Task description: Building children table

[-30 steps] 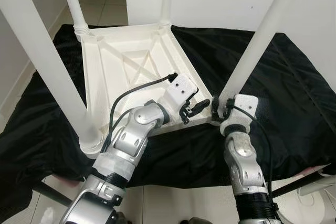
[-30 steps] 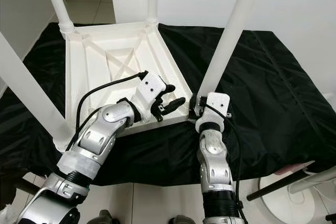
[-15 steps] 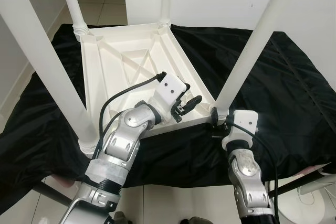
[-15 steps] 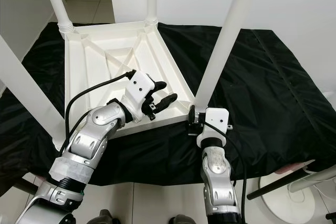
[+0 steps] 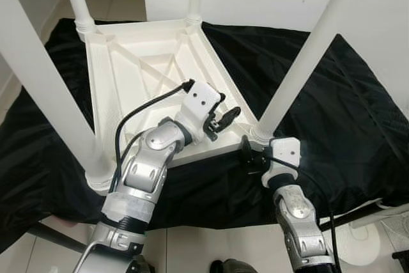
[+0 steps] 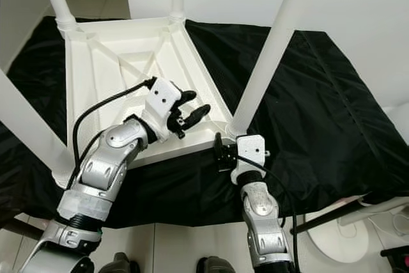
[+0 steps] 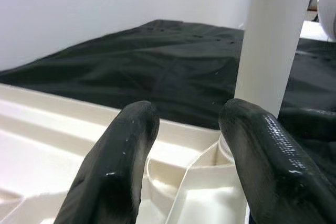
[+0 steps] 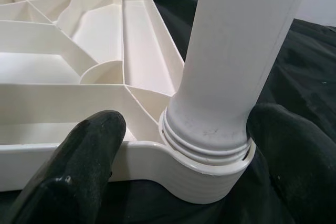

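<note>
On the black cloth the upturned table is lying, four legs up. The right pincer, spread, is flanking the near leg at its socket; the left pincer, spread, is hovering over the rim. A crooked push may loosen the leg.

Table leg blocks right hand — open ribbed tabletop beside

Head stereo downward; wrist cameras close on table leg

Centre frame, the upturned table lies on a cloth; my left gripper hovers above its near edge.
</note>
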Controlling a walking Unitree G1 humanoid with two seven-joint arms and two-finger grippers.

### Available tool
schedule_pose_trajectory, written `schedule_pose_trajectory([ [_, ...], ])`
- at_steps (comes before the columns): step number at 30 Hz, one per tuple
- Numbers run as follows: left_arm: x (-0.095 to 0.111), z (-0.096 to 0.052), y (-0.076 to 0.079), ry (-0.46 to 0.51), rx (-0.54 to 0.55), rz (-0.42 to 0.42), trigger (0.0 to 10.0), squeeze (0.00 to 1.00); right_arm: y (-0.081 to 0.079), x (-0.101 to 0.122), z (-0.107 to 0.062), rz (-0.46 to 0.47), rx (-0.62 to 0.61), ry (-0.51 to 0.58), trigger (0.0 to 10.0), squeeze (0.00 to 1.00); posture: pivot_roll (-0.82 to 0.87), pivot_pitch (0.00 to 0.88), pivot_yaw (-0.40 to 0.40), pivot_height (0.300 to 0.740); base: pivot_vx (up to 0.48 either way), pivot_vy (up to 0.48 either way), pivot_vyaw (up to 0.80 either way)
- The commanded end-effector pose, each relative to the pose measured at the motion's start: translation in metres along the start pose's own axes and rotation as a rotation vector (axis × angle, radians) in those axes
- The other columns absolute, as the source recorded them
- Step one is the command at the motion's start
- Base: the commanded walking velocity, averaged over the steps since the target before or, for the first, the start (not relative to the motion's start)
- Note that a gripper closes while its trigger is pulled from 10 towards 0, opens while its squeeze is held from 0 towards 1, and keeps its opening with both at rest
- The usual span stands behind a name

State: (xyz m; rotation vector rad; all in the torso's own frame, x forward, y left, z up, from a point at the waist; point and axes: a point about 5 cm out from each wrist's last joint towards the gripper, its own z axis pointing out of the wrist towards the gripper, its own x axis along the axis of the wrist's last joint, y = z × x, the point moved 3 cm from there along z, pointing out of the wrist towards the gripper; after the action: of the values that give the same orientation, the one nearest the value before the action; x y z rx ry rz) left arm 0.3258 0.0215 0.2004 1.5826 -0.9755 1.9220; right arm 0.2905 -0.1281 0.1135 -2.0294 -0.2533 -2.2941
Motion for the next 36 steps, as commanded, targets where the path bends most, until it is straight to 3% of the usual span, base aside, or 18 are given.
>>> schedule_pose_trajectory([
  [1, 0.001, 0.0, -0.014, 0.0, 0.201, -0.002, 10.0, 0.0, -0.024, 0.002, 0.004, 0.037, 0.125, 0.014, 10.0, 0.0, -0.03, 0.055, -0.073, 0.74, 0.0, 0.0, 0.0],
  [3, 0.003, 0.0, -0.014, 0.006, 0.204, -0.003, 10.0, 0.0, -0.032, 0.006, 0.007, 0.061, 0.172, 0.035, 10.0, 0.0, -0.03, 0.051, -0.075, 0.74, 0.0, 0.0, 0.0],
  [8, 0.004, 0.0, -0.013, 0.008, 0.204, -0.003, 10.0, 0.0, -0.033, 0.007, 0.007, 0.056, 0.177, 0.046, 10.0, 0.0, -0.02, 0.046, -0.078, 0.74, 0.0, 0.0, 0.0],
  [14, 0.006, 0.001, -0.017, 0.013, 0.217, 0.007, 10.0, 0.0, -0.024, 0.007, -0.01, 0.033, 0.147, 0.067, 10.0, 0.0, -0.02, 0.042, -0.082, 0.74, 0.0, 0.0, 0.0],
  [20, 0.006, 0.0, -0.019, 0.01, 0.221, 0.007, 10.0, 0.0, -0.02, 0.011, -0.017, 0.025, 0.16, 0.089, 10.0, 0.0, -0.03, 0.044, -0.077, 0.74, 0.0, 0.0, 0.0],
  [24, 0.005, 0.0, -0.022, 0.006, 0.227, 0.009, 10.0, 0.0, -0.021, 0.019, -0.027, 0.017, 0.257, 0.113, 10.0, 0.0, -0.04, 0.047, -0.065, 0.74, 0.0, 0.0, 0.0],
  [27, 0.006, 0.0, -0.022, 0.006, 0.227, 0.009, 10.0, 0.0, -0.022, 0.02, -0.028, 0.02, 0.271, 0.114, 10.0, 0.0, -0.04, 0.047, -0.065, 0.74, 0.0, 0.0, 0.0],
  [32, 0.007, -0.002, -0.028, 0.008, 0.236, 0.008, 10.0, 0.0, -0.032, 0.021, -0.02, 0.022, 0.424, 0.103, 10.0, 0.0, -0.04, 0.044, -0.05, 0.74, 0.0, 0.0, 0.0],
  [36, 0.007, -0.003, -0.028, 0.011, 0.227, 0.003, 10.0, 0.0, -0.031, 0.021, -0.014, 0.026, 0.445, 0.094, 10.0, 0.0, -0.04, 0.037, -0.049, 0.74, 0.0, 0.0, 0.0],
])
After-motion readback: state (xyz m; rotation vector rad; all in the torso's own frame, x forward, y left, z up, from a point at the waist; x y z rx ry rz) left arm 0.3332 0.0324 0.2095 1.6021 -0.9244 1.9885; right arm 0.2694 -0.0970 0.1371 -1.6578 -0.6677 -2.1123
